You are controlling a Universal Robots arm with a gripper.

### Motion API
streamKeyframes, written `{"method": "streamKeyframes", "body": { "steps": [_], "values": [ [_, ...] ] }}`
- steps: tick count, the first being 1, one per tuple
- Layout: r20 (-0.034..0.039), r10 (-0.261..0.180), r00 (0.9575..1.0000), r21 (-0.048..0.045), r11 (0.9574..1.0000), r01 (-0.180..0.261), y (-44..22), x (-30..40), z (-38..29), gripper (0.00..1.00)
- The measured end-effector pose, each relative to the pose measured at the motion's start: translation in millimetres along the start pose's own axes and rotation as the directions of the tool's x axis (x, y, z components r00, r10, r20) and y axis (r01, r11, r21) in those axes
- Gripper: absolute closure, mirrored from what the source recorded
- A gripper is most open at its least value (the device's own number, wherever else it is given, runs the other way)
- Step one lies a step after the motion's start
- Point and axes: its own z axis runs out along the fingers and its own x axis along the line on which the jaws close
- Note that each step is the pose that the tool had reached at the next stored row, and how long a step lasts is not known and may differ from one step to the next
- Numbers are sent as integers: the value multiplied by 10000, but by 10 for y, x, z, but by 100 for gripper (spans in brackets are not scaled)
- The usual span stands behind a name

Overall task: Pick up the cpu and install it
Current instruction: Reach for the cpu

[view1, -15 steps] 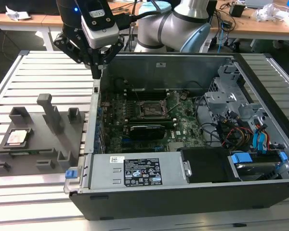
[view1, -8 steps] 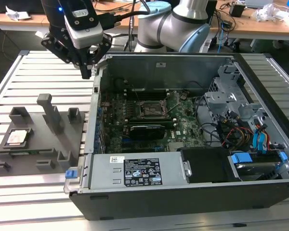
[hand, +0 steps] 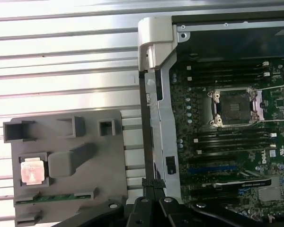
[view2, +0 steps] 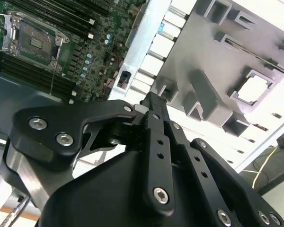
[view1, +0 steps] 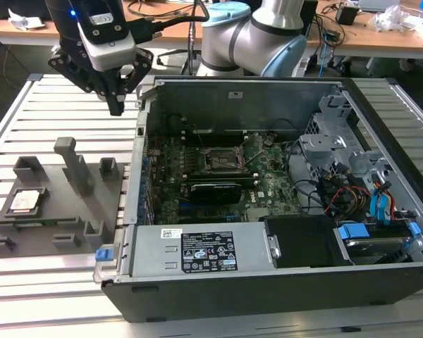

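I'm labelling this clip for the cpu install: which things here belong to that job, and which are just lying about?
Job: cpu in the grey tray; motherboard socket; tool.
Lying about: graphics card; labelled silver box; blue cables; memory stick in the tray.

A large black label with white print sits on the metal cover [view1: 155, 246] at the lower middle of the exterior view, with a smaller white sticker [view1: 171, 233] just above its left corner. Another sticker [view1: 234, 95] is on the computer case [view1: 197, 98], upper middle. Their print is too small to make out. In the first wrist view, white lettering [hand: 276, 152] marks the circuit board [hand: 189, 109]; any marking on the cpu [hand: 31, 171] is lost in glare.
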Motion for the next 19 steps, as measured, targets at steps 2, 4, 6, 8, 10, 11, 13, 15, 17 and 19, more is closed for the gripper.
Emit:
{"method": "streamKeyframes", "body": {
  "steps": [2,4,6,8,10,11,13,15,17,19],
  "values": [
    [0,1,10000,0,10000,-1,-4,50,-1,89],
    [0,0,10000,0,10000,0,-6,84,-2,89],
    [0,-1,10000,0,10000,1,-11,144,-3,89],
    [0,0,10000,-1,10000,0,-14,193,-4,89],
    [0,0,10000,-1,10000,0,-17,232,-5,89],
    [0,0,10000,-1,10000,0,-18,248,-6,89],
    [1,0,10000,-1,10000,0,-21,276,-6,89],
    [0,0,10000,-1,10000,0,-23,307,-7,89],
    [0,-1,10000,0,10000,1,-28,370,-9,89],
    [0,0,10000,0,10000,0,-31,412,-10,89]
  ]
}}
